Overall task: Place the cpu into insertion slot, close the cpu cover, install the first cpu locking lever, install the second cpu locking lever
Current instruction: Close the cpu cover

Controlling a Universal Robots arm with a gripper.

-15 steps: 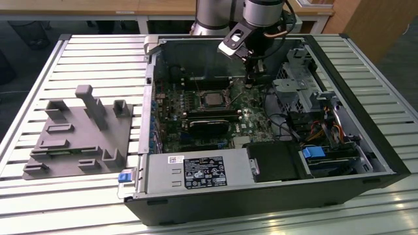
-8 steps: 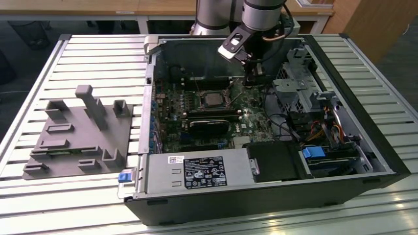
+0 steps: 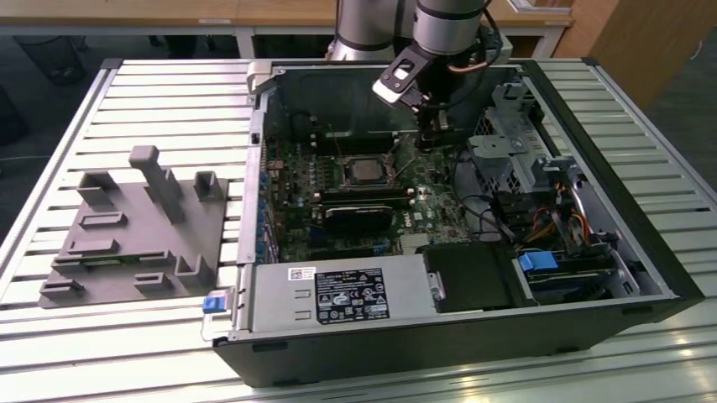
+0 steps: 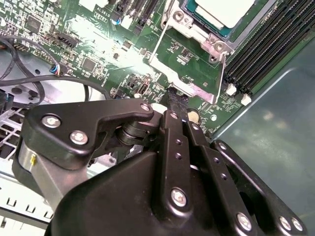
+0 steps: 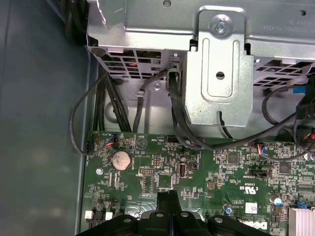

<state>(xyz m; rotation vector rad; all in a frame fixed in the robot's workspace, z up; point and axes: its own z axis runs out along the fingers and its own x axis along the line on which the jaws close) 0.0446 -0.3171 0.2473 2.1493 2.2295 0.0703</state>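
Tool [image 4: 173, 101] is pictured low inside the open computer case [image 3: 448, 357], its fingers pressed together with nothing seen between them and the tips at the outer edge of the cpu cover [image 4: 191, 87] in the second wrist view. The cpu [image 4: 219, 10] is seen lying in the insertion slot [image 4: 203, 35], while the cover appears swung open beside it, with green motherboard [image 5: 221, 167] showing through its window. Trouble is judged most likely from a slip: the thin frame could be lost by the closed tips, and the small parts on the board just beside could be scraped. Were the cover brought down askew, the chip could be pinched or shifted in its seat. Black cables [image 5: 177, 123] hanging near the wrist could be snagged. The case is carried by a slatted desk [image 3: 168, 92].
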